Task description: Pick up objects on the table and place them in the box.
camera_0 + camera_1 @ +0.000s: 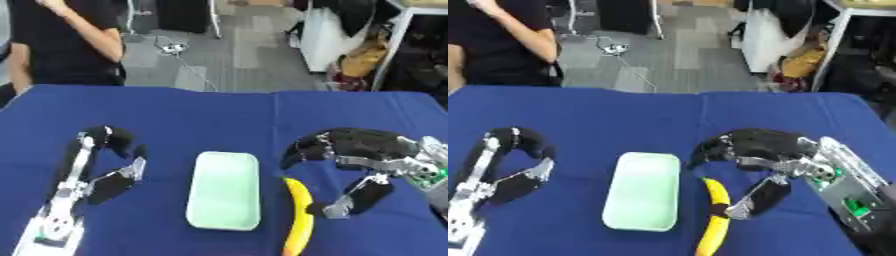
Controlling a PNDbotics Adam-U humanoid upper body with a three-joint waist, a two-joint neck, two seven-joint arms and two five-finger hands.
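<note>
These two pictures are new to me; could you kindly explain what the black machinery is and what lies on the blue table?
Both pictures come from a stereo camera in a humanoid robot's head, looking down at its own work. The black-and-silver parts are its hands. The left hand is held above the blue table with fingers curled, holding nothing. The right hand curves over the upper end of a banana; whether it touches the banana is unclear. Between the hands lies a pale green rectangular object, possibly a lid or a shallow box.
</note>
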